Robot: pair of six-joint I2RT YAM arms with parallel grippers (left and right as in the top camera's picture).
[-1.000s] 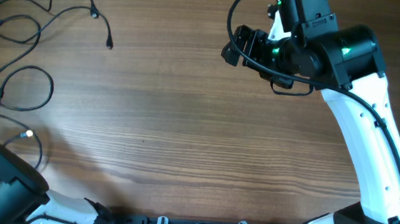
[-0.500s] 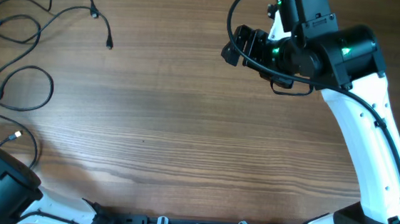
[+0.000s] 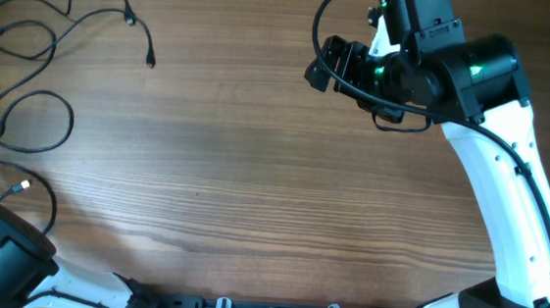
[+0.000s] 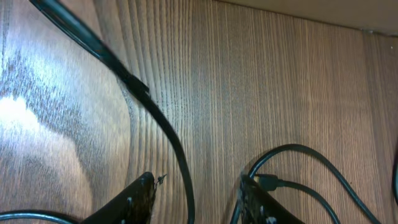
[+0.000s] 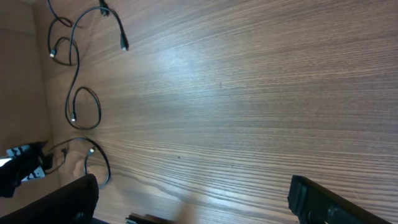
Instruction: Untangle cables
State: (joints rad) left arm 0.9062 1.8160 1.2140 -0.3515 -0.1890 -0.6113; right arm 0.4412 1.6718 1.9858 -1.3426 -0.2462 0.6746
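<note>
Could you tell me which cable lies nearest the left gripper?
The cable with the pale plug at the table's lower-left corner, beside the left gripper; the other cables lie farther up.

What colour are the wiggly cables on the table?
The cables are black; the overhead view shows them best.

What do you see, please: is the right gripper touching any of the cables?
Apart. The overhead view shows the right gripper up at the right, with bare tabletop between it and the cables at the left edge.
</note>
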